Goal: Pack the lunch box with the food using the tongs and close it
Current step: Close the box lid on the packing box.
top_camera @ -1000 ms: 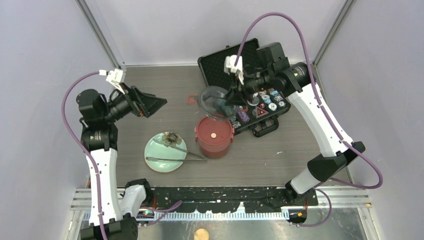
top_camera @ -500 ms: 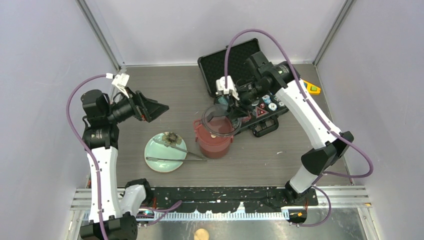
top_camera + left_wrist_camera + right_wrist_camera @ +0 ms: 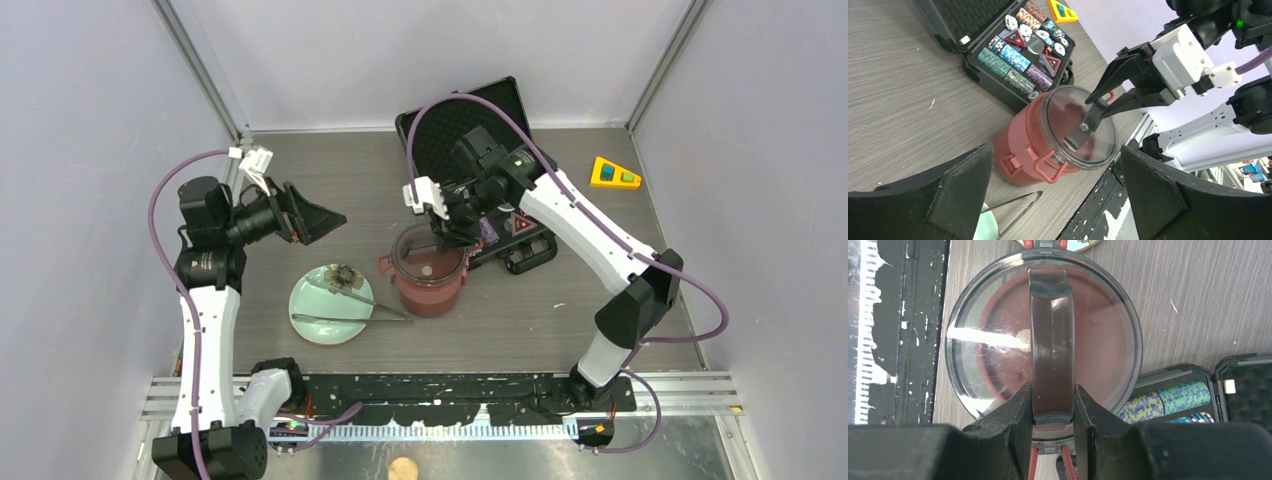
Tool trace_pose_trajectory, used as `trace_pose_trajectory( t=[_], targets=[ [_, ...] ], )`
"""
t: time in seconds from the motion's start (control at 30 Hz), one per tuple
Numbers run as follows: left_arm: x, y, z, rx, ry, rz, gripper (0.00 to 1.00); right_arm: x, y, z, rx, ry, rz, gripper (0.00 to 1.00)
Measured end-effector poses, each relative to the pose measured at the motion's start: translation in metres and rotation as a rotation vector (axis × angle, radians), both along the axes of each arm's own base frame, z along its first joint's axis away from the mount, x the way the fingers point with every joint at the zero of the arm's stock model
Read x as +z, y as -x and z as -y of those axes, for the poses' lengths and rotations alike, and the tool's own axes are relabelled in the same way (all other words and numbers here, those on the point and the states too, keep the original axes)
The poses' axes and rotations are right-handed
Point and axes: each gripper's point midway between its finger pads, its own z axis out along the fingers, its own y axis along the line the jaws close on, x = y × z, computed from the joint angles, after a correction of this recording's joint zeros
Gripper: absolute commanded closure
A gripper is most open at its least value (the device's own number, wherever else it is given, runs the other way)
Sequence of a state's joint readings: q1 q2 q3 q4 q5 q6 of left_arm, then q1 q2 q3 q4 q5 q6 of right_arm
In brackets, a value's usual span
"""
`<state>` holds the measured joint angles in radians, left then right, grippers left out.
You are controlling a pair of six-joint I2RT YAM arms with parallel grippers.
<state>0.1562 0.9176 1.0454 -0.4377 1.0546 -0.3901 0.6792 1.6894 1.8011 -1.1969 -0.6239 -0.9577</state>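
Your right gripper [image 3: 1052,405] clamps the handle of the translucent top lid [image 3: 1098,340], set over the maroon lunch box [image 3: 430,292] beside the poker chip case [image 3: 480,110]. Your left gripper [image 3: 325,217] hangs wide open. The tongs [image 3: 350,318] lie across the green plate [image 3: 312,300].

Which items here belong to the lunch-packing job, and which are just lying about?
Job: lunch box, its top lid held in the right gripper, tongs.
Lying about: green plate beneath the tongs, poker chip case, yellow block.
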Motion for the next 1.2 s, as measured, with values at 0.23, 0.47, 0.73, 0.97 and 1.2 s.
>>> trace_pose_trajectory(
  t=[0.23, 0.47, 0.73, 0.97, 1.2],
  targets=[
    [-0.003, -0.001, 0.004, -0.013, -0.003, -0.008, 0.0, -0.018, -0.006, -0.006, -0.037, 0.025, 0.003, 1.0],
    [-0.002, -0.003, 0.005, -0.013, -0.006, 0.001, 0.0, -0.032, -0.003, -0.003, -0.073, 0.037, -0.01, 0.99],
    [-0.005, -0.006, 0.008, -0.022, -0.011, -0.004, 0.0, -0.034, 0.001, -0.007, -0.112, 0.043, 0.018, 1.0],
    [-0.011, -0.011, 0.011, -0.03, -0.027, -0.01, 0.0, -0.033, -0.003, -0.009, -0.163, 0.05, 0.027, 1.0],
    [-0.013, -0.013, 0.011, -0.027, -0.037, -0.009, 0.0, -0.032, -0.005, -0.004, -0.197, 0.066, 0.035, 1.0]
  ],
)
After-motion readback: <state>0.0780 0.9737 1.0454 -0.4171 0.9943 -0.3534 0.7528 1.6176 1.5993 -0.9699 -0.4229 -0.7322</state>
